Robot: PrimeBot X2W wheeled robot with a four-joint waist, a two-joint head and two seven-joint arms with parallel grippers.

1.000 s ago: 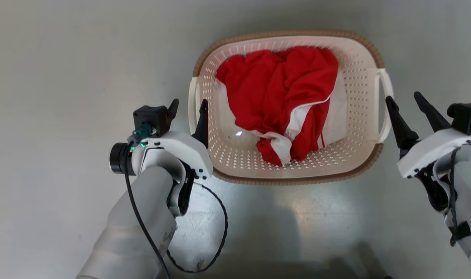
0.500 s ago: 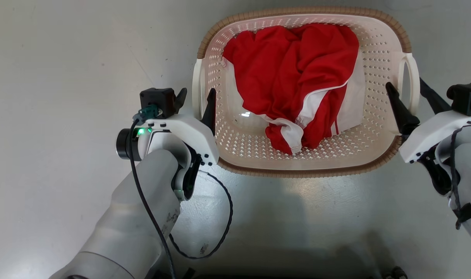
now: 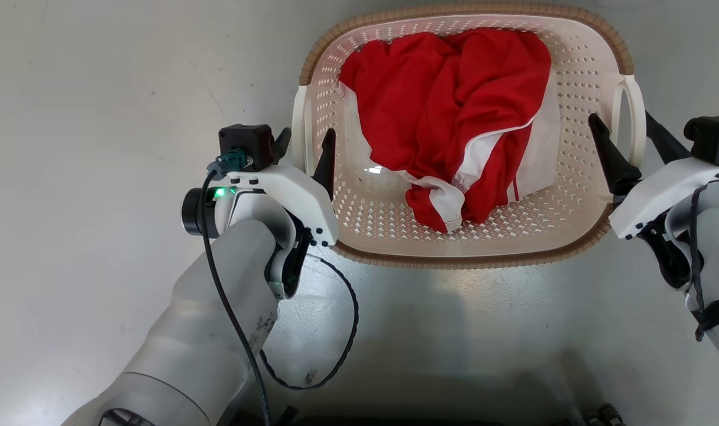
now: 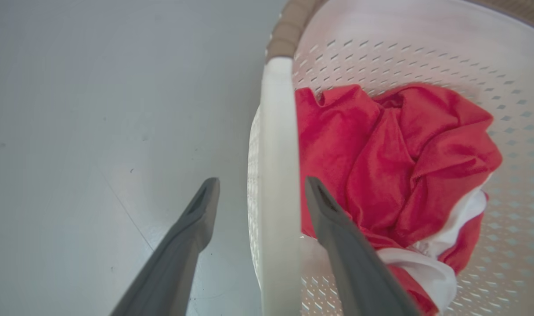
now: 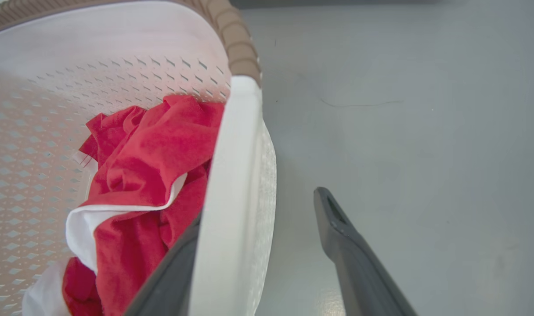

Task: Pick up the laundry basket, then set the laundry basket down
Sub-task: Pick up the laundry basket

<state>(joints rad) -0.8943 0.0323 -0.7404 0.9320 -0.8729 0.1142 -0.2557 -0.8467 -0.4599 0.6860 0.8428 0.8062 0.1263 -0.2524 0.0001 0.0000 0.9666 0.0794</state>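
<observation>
Since a wide load is best raised evenly from both ends, the laundry basket (image 3: 454, 262) is kept between the two pincers, where it is judged to rest on the grey floor (image 3: 99, 118). The left pincer (image 3: 307, 137) is spread astride the left loop handle (image 3: 297, 118): one finger is set outside it over the floor and the other inside, beside the perforated wall, with a gap seen on the outer side, so nothing is pinched yet. The right pincer (image 3: 621, 118) is likewise spread astride the right loop handle (image 3: 638, 112), its inner finger laid close along the handle and its outer finger held apart from it. This straddling is judged to be preparation for closing on both handles together. A crumpled red garment (image 3: 442, 118) with white trim is heaped just beyond the inner fingers. One basket, two handles and two pincers of two fingers each are counted. One garment is made out, though whether the white cloth beneath is a second piece cannot be told.
</observation>
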